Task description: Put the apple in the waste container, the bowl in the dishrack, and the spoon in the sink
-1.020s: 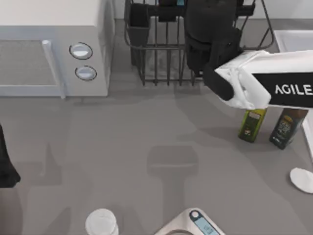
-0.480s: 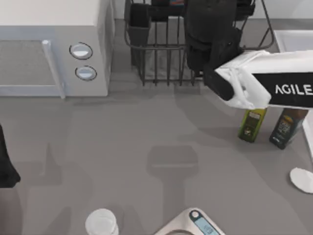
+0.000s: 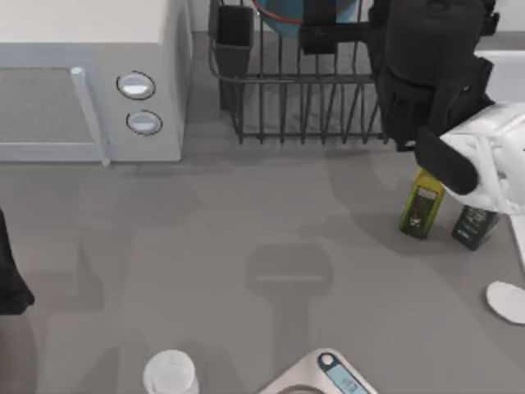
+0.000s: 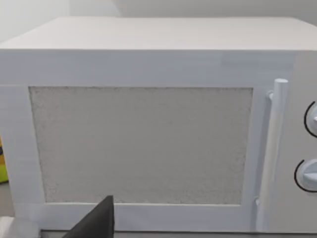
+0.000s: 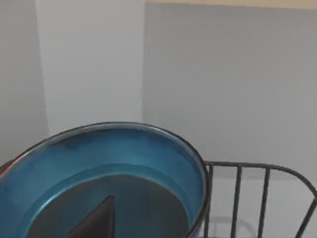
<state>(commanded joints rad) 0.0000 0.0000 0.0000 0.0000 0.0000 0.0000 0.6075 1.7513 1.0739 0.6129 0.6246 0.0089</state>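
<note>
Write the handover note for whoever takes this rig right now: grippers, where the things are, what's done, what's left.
Right arm: at the right end of the dishrack.
Left arm: parked at the table's left edge, facing the microwave.
Bowl: in the dishrack, done.
Spoon: on the table at the right edge, below the two bottles.
Sink: back right.
Left: spoon to sink; the apple's status is unconfirmed.

Rendered kitchen countertop
A white microwave (image 3: 90, 82), black wire dishrack (image 3: 303, 90), sink (image 3: 492, 66) rim, bottles (image 3: 422, 205) and kitchen scale (image 3: 328, 377) share it.
</note>
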